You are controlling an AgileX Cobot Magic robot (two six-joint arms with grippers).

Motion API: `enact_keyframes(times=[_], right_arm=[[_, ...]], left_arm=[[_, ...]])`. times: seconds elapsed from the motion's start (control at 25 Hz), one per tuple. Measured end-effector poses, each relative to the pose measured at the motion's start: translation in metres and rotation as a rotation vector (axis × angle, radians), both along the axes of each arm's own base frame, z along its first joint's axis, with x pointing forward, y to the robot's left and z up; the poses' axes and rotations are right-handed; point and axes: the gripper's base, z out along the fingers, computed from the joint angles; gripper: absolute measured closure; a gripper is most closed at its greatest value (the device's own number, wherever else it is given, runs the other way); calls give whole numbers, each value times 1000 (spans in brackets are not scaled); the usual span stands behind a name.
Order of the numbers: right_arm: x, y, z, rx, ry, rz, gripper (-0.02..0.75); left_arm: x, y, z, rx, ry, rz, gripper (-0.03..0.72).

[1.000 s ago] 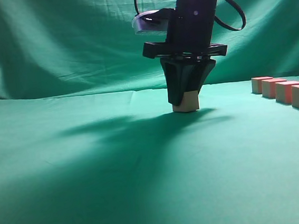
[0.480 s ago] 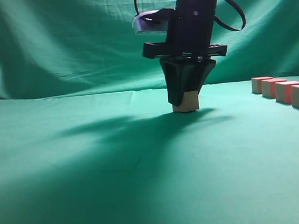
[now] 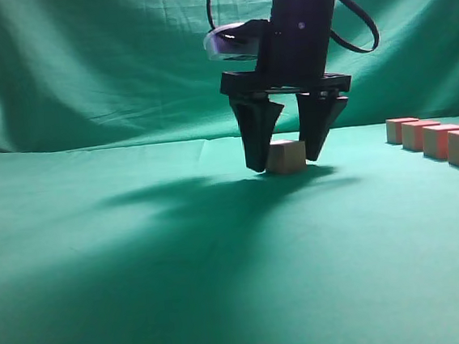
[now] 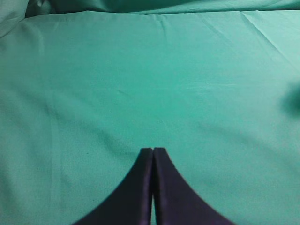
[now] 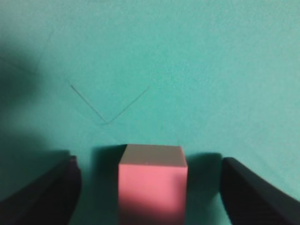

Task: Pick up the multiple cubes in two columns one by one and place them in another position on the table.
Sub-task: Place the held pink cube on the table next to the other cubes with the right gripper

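A: Placed cube (image 3: 286, 156) sits flat on the green surface (image 3: 141, 270), mid-scene, pink front clear in the right wrist view. Right tool (image 3: 287, 160) straddles it, fingers spread wide with a gap on both sides, not touching. So it's let go.

B: Step?

A: Release at the drop spot, I'd say. One cube down here alone, well apart from the rest.

B: The rest?

A: Row of cubes (image 3: 436, 139) at the far right edge of the exterior view, four in a line touching or nearly, plus a bit of another behind them at the frame edge. Second column mostly cut off, can't count it.

B: Next move?

A: Probably lift straight up so the fingers clear the cube without nudging it, then swing right to the row for another one. Fingertips are low beside the cube, so any sideways drift would knock it.

B: Left tool (image 4: 153, 151)?

A: Clenched, tips pressed together, nothing in it, over bare cloth.

B: Containers?

A: None visible. Just cloth and draped backdrop (image 3: 81, 64).
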Motion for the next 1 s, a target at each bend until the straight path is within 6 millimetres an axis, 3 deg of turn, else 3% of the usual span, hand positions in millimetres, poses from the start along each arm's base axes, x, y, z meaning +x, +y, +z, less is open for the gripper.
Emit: enact_keyframes(times=[0.16,0.28,0.6,0.68,0.84,1.0], right_arm=[[0,0,2,-7,13,4,158],[3,2,18,-9,18,12,158],[16,6,90,20,-91,-4,158],[12,3,106,36,-112,-34,199],[-1,-6,145,57,-185,-74,204],[-20,-26,197,40,-323,-127,204]], left_arm=[[0,0,0,0,0,0,688],[0,0,0,0,0,0,688],[0,0,0,0,0,0,688],[0,0,0,0,0,0,688],[0,0,0,0,0,0,688],[0,0,0,0,0,0,688]])
